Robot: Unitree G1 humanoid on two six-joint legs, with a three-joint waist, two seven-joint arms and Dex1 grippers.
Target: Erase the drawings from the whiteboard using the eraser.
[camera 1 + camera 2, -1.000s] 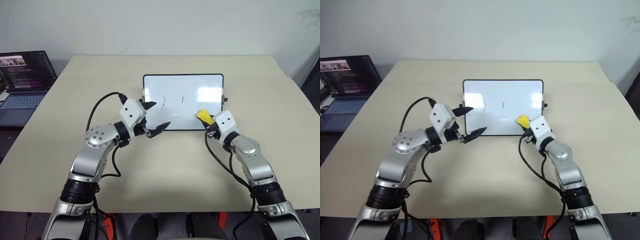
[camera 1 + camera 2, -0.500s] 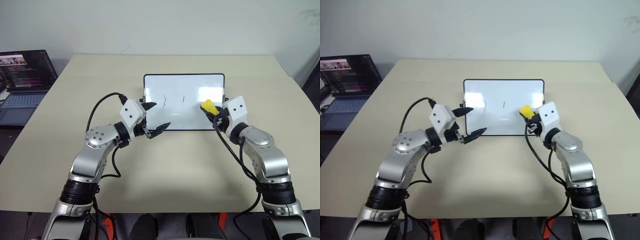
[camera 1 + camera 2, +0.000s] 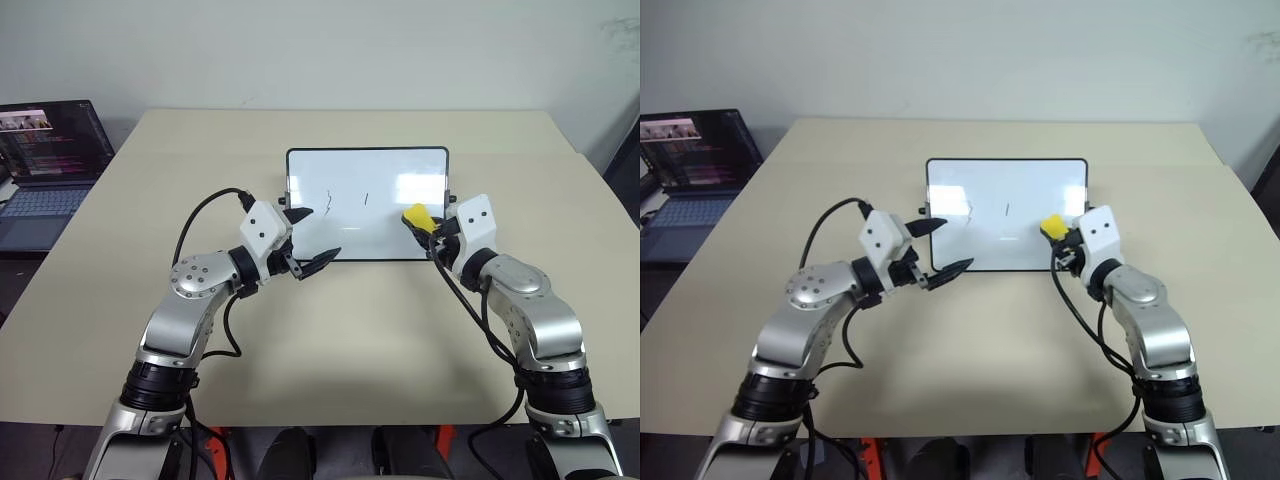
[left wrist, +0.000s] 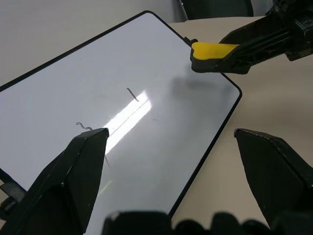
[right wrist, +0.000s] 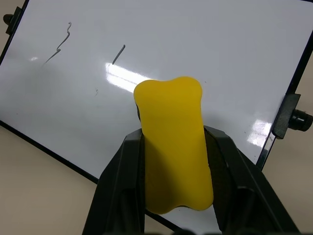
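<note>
Currently right claw [image 3: 428, 226] clamps eraser [image 3: 417, 216] above whiteboard [image 3: 366, 171]; left claw [image 3: 310, 235] wide open, empty. Risk: unsecured board may slide under wiping, drawings [image 5: 64, 41] missed.

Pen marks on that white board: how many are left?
2: a squiggle toward the board's left, a short stroke near its middle. The eraser may hide more.

An office or lab — plain beige table [image 3: 330, 330], bare wall [image 3: 320, 50], open laptop [image 3: 45, 165] beside.

Whiteboard [image 3: 367, 203] mid-table [image 3: 330, 330], laptop [image 3: 48, 165] far left
</note>
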